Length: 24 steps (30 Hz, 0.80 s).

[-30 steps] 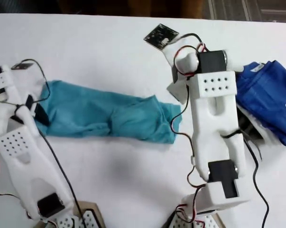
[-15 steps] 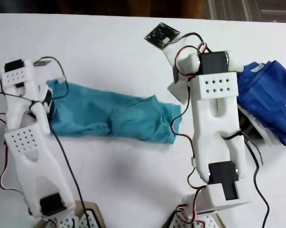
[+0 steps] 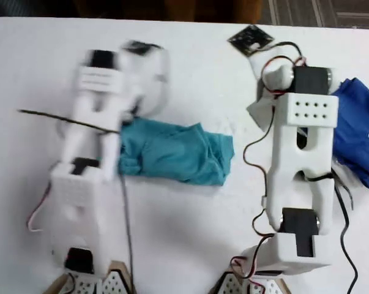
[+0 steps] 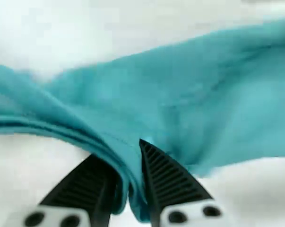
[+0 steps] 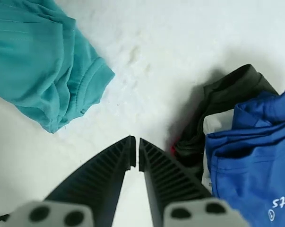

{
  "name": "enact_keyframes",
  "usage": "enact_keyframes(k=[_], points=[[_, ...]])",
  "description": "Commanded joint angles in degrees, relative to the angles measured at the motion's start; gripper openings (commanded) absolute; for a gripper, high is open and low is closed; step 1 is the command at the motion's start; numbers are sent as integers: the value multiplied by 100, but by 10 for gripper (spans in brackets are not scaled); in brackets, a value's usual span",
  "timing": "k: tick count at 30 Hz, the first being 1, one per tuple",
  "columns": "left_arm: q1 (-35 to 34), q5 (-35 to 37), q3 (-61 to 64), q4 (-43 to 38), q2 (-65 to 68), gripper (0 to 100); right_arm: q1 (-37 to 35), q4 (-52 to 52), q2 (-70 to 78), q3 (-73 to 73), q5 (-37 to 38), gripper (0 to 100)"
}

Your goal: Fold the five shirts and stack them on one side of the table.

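— Two end effectors, one teal shirt (image 3: pixel 184 153): which has it?

— Left end effector (image 4: pixel 130 165). Its jaws are clamped on a bunched edge of the cloth at the shirt's left end. The shirt lies on the table (image 3: pixel 190 67), with its long axis running across from the left arm toward the right arm.

— And the right end effector (image 5: pixel 135 150)?

— Jaws together, holding nothing. It sits above bare table between the shirt's free end and the blue shirt (image 5: pixel 251 161) piled at the right side. It is the nearer one to that free end. Judged from this, the fold calls for carrying the held end along the long axis toward it.
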Motion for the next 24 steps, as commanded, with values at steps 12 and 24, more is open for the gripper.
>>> enact_keyframes(k=[12, 24], points=[[2321, -9, -163, -264, -413, 25, 1051, 84, -268, -220, -18, 20], [3226, -211, -602, -308, -378, 26, 1560, 57, -277, -255, -18, 20]])
